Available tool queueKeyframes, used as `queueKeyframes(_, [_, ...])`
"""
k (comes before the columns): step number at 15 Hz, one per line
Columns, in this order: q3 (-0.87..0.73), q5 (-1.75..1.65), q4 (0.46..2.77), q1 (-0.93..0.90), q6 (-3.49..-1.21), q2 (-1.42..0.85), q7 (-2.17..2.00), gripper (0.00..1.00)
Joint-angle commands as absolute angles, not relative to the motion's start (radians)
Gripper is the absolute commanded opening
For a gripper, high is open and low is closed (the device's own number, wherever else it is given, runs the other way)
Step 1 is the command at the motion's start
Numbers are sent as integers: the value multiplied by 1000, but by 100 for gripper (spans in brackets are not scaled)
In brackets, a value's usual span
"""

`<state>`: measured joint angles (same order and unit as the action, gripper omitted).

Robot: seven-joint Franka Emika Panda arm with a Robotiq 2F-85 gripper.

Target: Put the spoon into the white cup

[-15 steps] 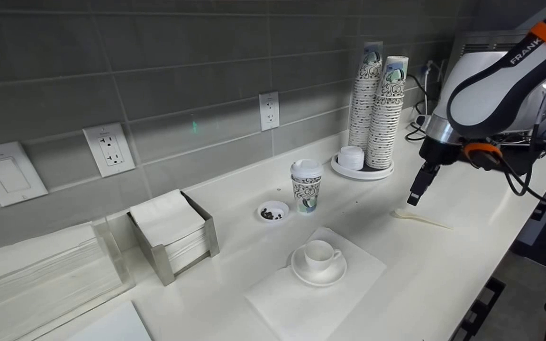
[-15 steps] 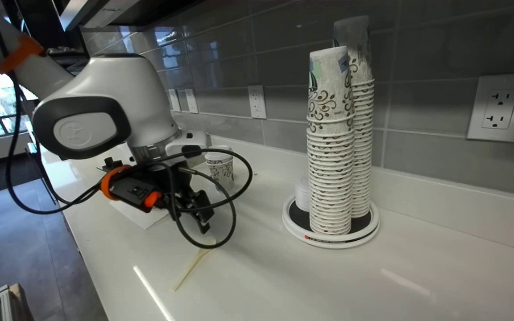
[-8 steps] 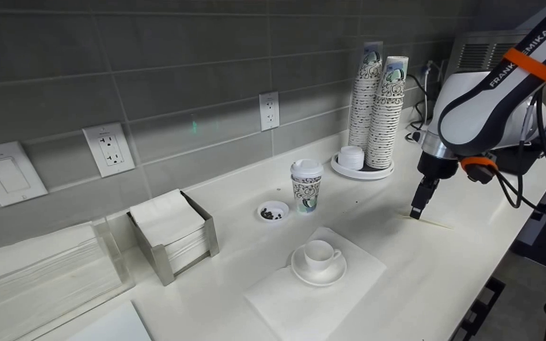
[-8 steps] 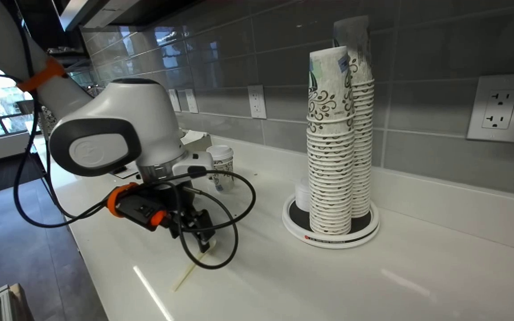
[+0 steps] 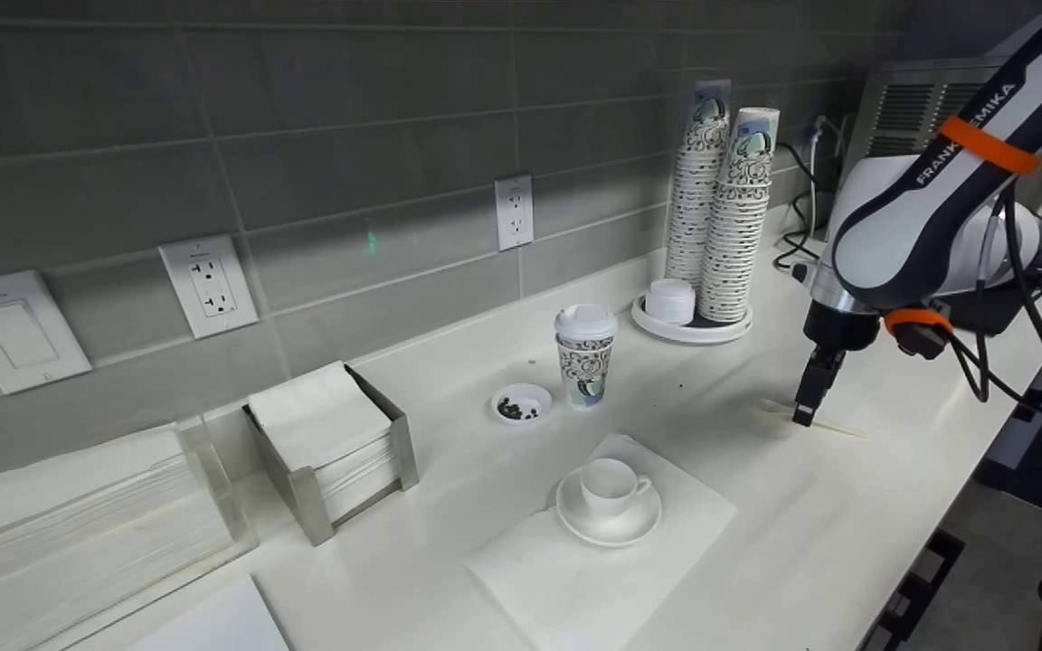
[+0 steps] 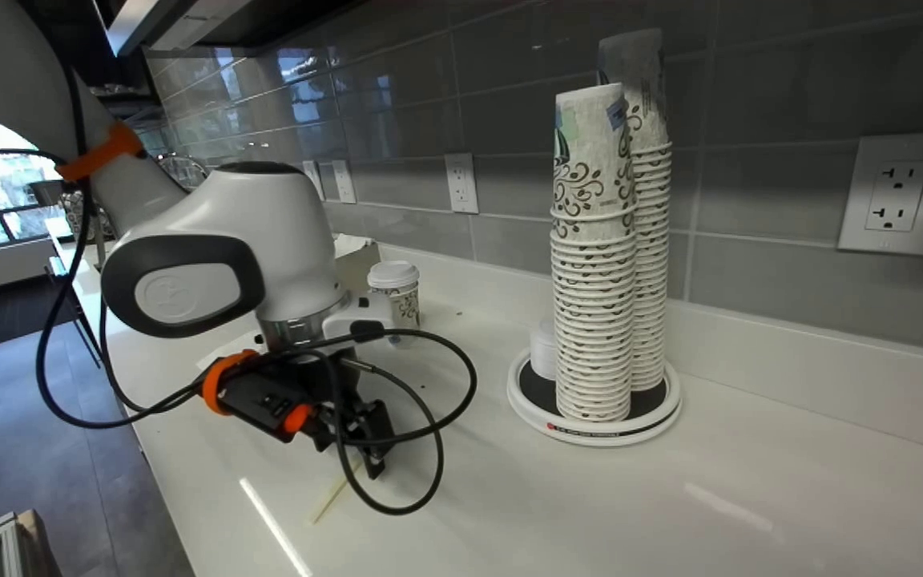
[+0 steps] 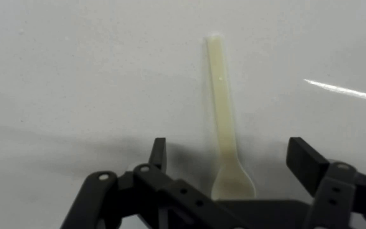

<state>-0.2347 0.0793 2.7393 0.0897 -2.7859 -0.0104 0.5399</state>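
The pale cream spoon lies flat on the white counter; its handle shows in both exterior views [image 5: 843, 429] [image 6: 330, 500] and the whole length from handle end to bowl shows in the wrist view [image 7: 222, 105]. My gripper [image 7: 227, 151] is open, with one finger on each side of the spoon near the neck, apart from it. In both exterior views the fingertips [image 5: 804, 419] [image 6: 373, 470] are low, close to the counter at the spoon. The tip of the bowl is hidden by the gripper in the wrist view. The white cup [image 5: 607, 488] stands upright on its saucer [image 5: 611, 535]; the arm hides it in an exterior view.
The saucer rests on a white paper sheet [image 5: 666, 561]. A lidded paper cup [image 5: 585, 366] and a small dish [image 5: 521, 391] with dark bits stand behind it. Tall paper cup stacks [image 5: 738, 235] stand on a round tray [image 5: 693, 336]. A napkin holder [image 5: 402, 448] stands farther along the wall.
My gripper has moved down toward the counter and a little along the spoon, from near the bowl toward the handle. The spoon and cup have not moved.
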Motion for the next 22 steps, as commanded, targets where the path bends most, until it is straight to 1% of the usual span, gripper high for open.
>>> queueKeyframes(1, [-197, 127, 2715, 122, -2788, -45, 616, 73])
queueKeyframes(2, [-191, 133, 2713, 126, -2786, -51, 626, 67])
queueKeyframes(5, [-172, 143, 2704, 137, -2779, -59, 647, 53])
queueKeyframes(6, [-168, 135, 2702, 140, -2778, -61, 644, 54])
queueKeyframes(9, [-159, 122, 2695, 146, -2773, -64, 640, 42])
queueKeyframes(10, [-158, 115, 2694, 147, -2773, -64, 635, 34])
queueKeyframes(11, [-157, 107, 2693, 148, -2769, -62, 628, 34])
queueKeyframes(12, [-158, 95, 2695, 149, -2765, -58, 619, 30])
queueKeyframes(13, [-160, 78, 2697, 149, -2764, -55, 606, 16])
queueKeyframes(14, [-163, 65, 2697, 149, -2759, -51, 596, 7])
queueKeyframes(16, [-169, 23, 2699, 150, -2749, -39, 562, 1])
queueKeyframes(17, [-170, 2, 2704, 149, -2742, -26, 541, 0])
queueKeyframes(18, [-167, -15, 2712, 145, -2731, -3, 519, 4])
queueKeyframes(22, [-127, -36, 2742, 107, -2668, 101, 506, 4])
